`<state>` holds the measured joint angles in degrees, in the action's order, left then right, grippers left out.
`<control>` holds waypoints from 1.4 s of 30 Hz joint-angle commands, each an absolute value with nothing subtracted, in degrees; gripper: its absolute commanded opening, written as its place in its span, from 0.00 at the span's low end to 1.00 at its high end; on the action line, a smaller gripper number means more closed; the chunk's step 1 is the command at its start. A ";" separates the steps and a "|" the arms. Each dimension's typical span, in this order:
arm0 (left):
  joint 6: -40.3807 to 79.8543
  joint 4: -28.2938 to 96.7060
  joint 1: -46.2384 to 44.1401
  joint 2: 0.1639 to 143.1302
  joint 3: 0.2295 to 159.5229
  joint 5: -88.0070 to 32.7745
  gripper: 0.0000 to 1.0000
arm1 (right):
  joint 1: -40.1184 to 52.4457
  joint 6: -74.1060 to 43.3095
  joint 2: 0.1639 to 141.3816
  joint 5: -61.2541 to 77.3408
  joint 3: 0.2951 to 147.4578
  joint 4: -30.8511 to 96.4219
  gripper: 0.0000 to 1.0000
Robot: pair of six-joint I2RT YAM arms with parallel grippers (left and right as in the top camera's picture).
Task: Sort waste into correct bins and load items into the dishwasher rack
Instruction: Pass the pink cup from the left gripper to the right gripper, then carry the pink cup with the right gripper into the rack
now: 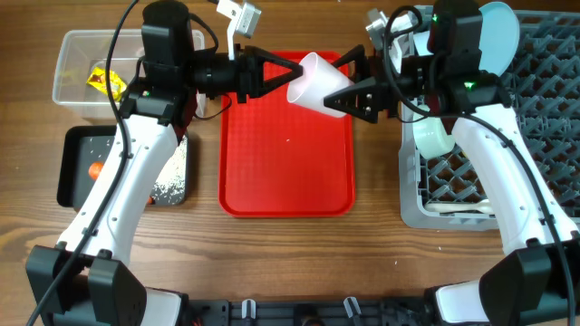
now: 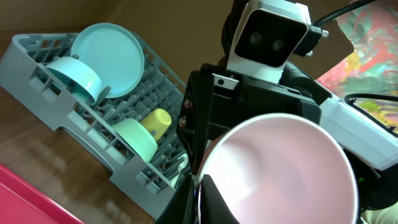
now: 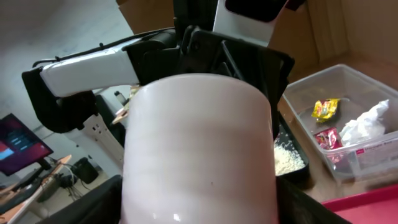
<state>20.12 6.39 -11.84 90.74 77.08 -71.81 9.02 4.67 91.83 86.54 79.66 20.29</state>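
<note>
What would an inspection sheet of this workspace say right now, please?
Surface: brown wooden table.
Job's things: pink plastic cup aloft; pale blue round plate, two blue-green bowls, yellow cup, white spoon in grey lattice rack; wrappers, white tissue in clear tub; orange carrot, rice in black tray.
Clutter: flat red plastic tray mid-table.
Grippers: right gripper part open around cup's sides; left gripper pinches its rim.
Cables: black cables loop along both arms.
Surroundings: cardboard boxes, monitor.
</note>
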 commanded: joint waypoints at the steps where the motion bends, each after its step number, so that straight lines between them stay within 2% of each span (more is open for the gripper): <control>1: 20.40 5.74 -11.77 89.78 77.25 -71.29 0.04 | 9.37 4.78 92.53 87.22 80.14 21.91 0.80; 3: 20.40 5.54 -11.77 89.78 77.25 -71.26 0.04 | 9.37 4.75 92.55 86.74 80.14 22.13 0.83; 7: 20.40 5.56 -11.77 89.78 77.25 -71.29 0.04 | 9.37 4.69 92.68 85.73 80.14 22.13 0.83; 9: 20.40 5.54 -11.77 89.78 77.25 -71.29 0.04 | 9.37 4.54 92.68 85.73 80.14 22.13 0.76; 11: 20.40 5.54 -11.77 89.78 77.25 -71.26 0.04 | 9.37 4.54 92.68 85.76 80.14 22.13 0.61; 12: 20.40 5.54 -11.77 89.78 77.25 -71.26 0.04 | 9.37 4.51 92.68 85.76 80.14 22.13 0.57; 15: 20.40 5.54 -11.77 89.78 77.25 -71.26 0.04 | 9.37 4.34 92.68 85.76 80.14 22.13 0.55; 16: 20.40 5.54 -11.77 89.78 77.25 -71.26 0.09 | 9.37 4.32 92.68 85.76 80.14 22.11 0.55; 19: 20.40 5.58 -11.77 89.78 77.25 -71.26 0.45 | 9.23 3.11 92.68 84.29 80.14 21.89 0.51; 23: 20.14 6.09 -11.77 89.78 77.25 -71.24 0.49 | 7.68 0.71 92.40 81.12 80.14 21.74 0.50; 27: 19.77 8.51 -11.77 89.78 77.25 -69.04 0.54 | 4.45 -2.13 90.80 71.92 80.14 23.42 0.50; 31: 19.75 12.97 -11.77 89.78 77.25 -63.05 0.73 | 0.84 -3.42 87.90 55.53 80.16 30.33 0.50; 37: 19.77 21.87 -11.77 89.80 77.25 -49.04 0.97 | -7.42 -9.26 81.28 37.91 80.36 43.13 0.50; 42: 19.79 28.32 -11.77 89.80 77.25 -40.03 1.00 | -18.09 -8.58 79.20 24.12 84.90 60.29 0.50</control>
